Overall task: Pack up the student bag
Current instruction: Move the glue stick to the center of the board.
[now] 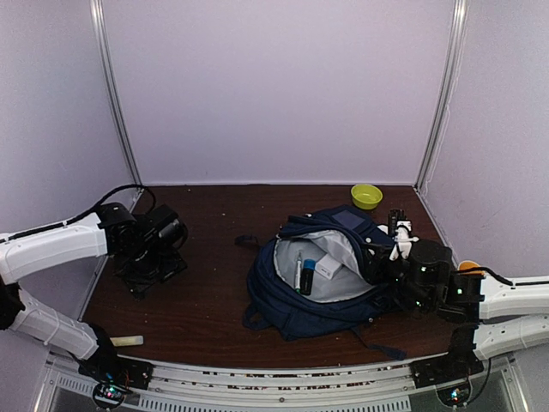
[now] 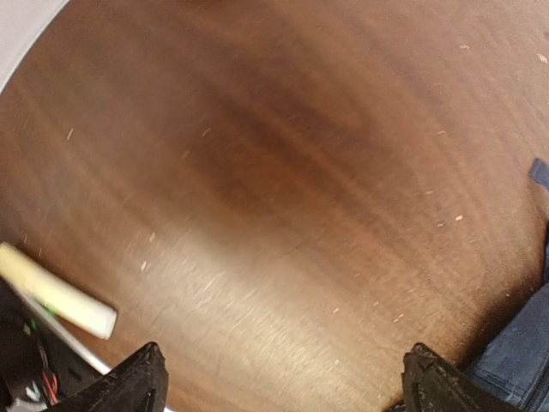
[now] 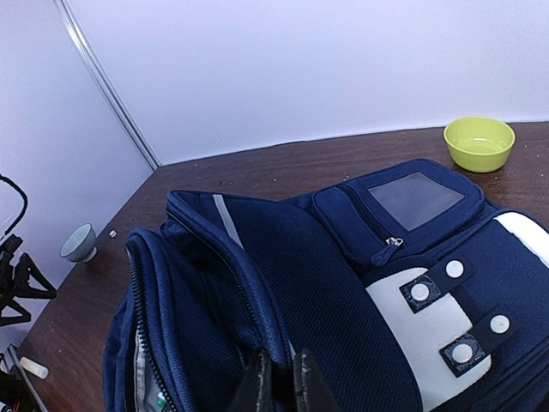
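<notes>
Two loose things flank the student bag (image 1: 292, 300), which lies open right of centre on the table (image 1: 206, 300): a green bowl (image 1: 366, 196) behind it and a cream stick (image 1: 126, 341) at the near left edge, neither blocking an arm. Left gripper (image 2: 283, 382) hangs with its jaws wide over bare wood, holding nothing, while the right gripper (image 3: 279, 386) pinches the bag's zip rim. Only the right wrist view shows a small grey cup (image 3: 79, 243) clearly; only the top view shows pens (image 1: 302, 275) and a white box (image 1: 325, 268) inside the bag.
</notes>
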You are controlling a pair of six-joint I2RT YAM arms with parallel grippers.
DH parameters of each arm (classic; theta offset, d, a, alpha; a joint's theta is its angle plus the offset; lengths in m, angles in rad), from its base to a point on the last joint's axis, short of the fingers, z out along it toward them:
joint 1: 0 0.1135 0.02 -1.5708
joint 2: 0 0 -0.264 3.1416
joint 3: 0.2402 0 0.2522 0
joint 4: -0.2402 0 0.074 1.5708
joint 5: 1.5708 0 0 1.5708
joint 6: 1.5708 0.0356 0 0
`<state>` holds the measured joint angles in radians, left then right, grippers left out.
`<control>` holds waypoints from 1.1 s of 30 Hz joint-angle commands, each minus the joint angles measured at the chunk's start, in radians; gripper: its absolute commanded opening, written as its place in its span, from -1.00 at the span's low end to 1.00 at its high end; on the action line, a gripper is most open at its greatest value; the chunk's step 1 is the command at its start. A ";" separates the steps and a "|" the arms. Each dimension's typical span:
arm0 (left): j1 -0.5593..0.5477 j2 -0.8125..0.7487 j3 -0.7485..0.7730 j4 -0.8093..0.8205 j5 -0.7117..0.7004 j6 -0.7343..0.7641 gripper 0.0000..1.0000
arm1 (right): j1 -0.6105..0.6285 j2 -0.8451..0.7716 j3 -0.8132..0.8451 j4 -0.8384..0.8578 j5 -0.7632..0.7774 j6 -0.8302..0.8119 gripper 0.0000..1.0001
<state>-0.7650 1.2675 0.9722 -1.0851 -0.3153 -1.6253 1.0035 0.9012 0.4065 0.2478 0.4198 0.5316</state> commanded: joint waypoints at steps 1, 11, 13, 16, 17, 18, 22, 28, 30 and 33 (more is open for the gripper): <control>0.014 -0.084 -0.059 -0.122 0.064 -0.208 0.95 | -0.022 -0.019 -0.017 -0.008 0.080 0.027 -1.00; 0.236 -0.349 -0.290 -0.211 0.127 -0.255 0.84 | -0.026 -0.029 -0.024 -0.001 0.074 0.028 -1.00; 0.283 -0.373 -0.313 -0.232 0.136 -0.234 0.81 | -0.026 -0.030 -0.025 -0.001 0.074 0.028 -1.00; 0.371 -0.389 -0.351 -0.231 0.170 -0.176 0.79 | -0.025 -0.029 -0.026 -0.001 0.074 0.027 -1.00; 0.396 -0.389 -0.367 -0.214 0.188 -0.153 0.78 | -0.025 -0.028 -0.024 -0.002 0.073 0.028 -1.00; 0.416 -0.387 -0.386 -0.191 0.206 -0.129 0.76 | -0.026 -0.029 -0.024 -0.001 0.073 0.028 -1.00; 0.447 -0.368 -0.446 -0.112 0.258 -0.093 0.67 | -0.028 -0.027 -0.023 -0.003 0.073 0.027 -1.00; 0.479 -0.358 -0.494 -0.065 0.285 -0.088 0.62 | -0.027 -0.023 -0.020 -0.004 0.073 0.028 -1.00; 0.484 -0.347 -0.500 -0.056 0.287 -0.083 0.61 | -0.027 -0.022 -0.020 -0.005 0.071 0.027 -1.00; 0.489 -0.320 -0.512 -0.039 0.298 -0.077 0.53 | -0.029 -0.021 -0.020 -0.005 0.071 0.028 -1.00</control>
<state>-0.2890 0.9192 0.4839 -1.1091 -0.0475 -1.7210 0.9981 0.8867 0.3946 0.2527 0.4152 0.5316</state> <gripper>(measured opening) 0.790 0.077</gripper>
